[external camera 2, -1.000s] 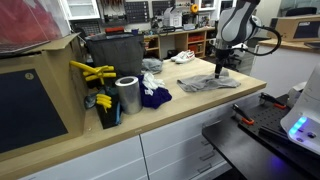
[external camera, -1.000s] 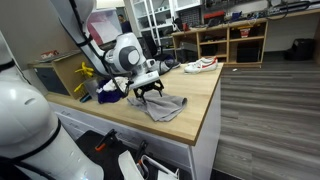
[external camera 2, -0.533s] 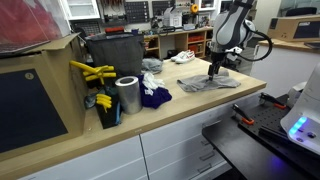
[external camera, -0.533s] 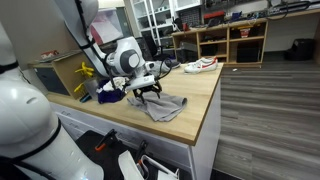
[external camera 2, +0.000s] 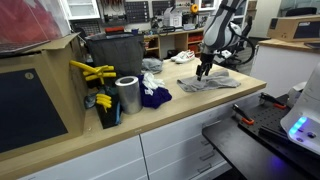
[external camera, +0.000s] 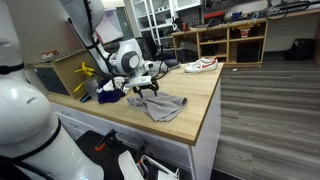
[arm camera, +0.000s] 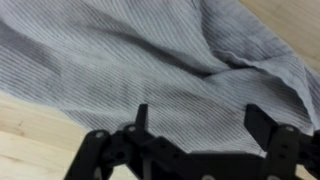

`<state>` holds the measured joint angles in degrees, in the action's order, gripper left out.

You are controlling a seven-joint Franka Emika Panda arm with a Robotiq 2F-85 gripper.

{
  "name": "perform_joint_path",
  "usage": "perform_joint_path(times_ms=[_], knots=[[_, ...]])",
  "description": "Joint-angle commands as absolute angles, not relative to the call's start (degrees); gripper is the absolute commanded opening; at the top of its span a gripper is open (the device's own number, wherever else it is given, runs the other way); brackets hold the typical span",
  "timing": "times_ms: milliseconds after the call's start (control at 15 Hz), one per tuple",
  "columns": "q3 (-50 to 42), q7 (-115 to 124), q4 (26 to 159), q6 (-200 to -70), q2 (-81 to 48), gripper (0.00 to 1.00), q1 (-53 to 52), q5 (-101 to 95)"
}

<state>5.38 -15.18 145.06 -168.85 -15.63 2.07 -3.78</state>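
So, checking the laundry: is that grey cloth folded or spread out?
Spread but rumpled: the cloth lies loosely on the counter, creases across it.

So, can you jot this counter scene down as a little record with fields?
hand: open, hovering low over the cloth's edge
cloth: grey striped cloth, crumpled, lying on the wooden counter
beside it: dark blue cloth, metal cylinder
far end: white shoe
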Motion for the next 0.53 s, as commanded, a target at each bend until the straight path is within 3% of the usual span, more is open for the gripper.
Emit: perform_joint_path(times_ms=[0,467], knots=[[4.9,-11.0,141.8,-171.2,-18.9,0.66,-0.2,-4.0],[6.3,-7.1,137.1,-173.6,-22.3,0.14,-2.7,-3.1]])
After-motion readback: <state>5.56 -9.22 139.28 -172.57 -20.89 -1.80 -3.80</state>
